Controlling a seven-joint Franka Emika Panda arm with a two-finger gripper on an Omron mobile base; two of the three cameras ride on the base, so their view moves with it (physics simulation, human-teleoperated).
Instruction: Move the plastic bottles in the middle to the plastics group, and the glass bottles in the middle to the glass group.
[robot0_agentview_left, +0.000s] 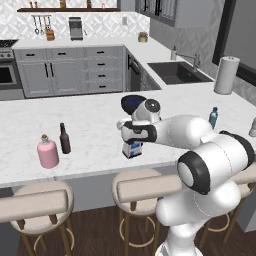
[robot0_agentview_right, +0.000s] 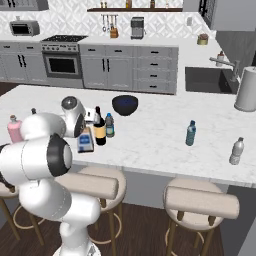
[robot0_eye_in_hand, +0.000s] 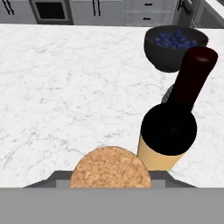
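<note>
The white marble worktop (robot0_agentview_left: 90, 135) is seen spanning the middle of both base views. In the centre of the left base view the end effector (robot0_agentview_left: 131, 134) is lowered over the squarish bottle (robot0_agentview_left: 132, 149), whose blue label is visible just below the dark hand; in the hand view its cork (robot0_eye_in_hand: 110, 168) sits at the bottom centre, right under the camera. Whether the fingers are clenched on that bottle or merely straddling it cannot be told, as the fingertips are hidden. The dark bowl (robot0_agentview_right: 125, 104) is placed above centre in the right base view, behind the middle bottles. The wine bottle (robot0_agentview_right: 100, 128) stands upright just beside the squarish bottle (robot0_agentview_right: 85, 140), with a small blue-green bottle (robot0_agentview_right: 109, 125) close at its other side. At the lower left of the left base view the pink bottle (robot0_agentview_left: 48, 152) and the slim brown bottle (robot0_agentview_left: 64, 139) are grouped near each other. A small blue water bottle (robot0_agentview_right: 190, 133) is set right of centre in the right base view, well apart from the middle cluster.
</note>
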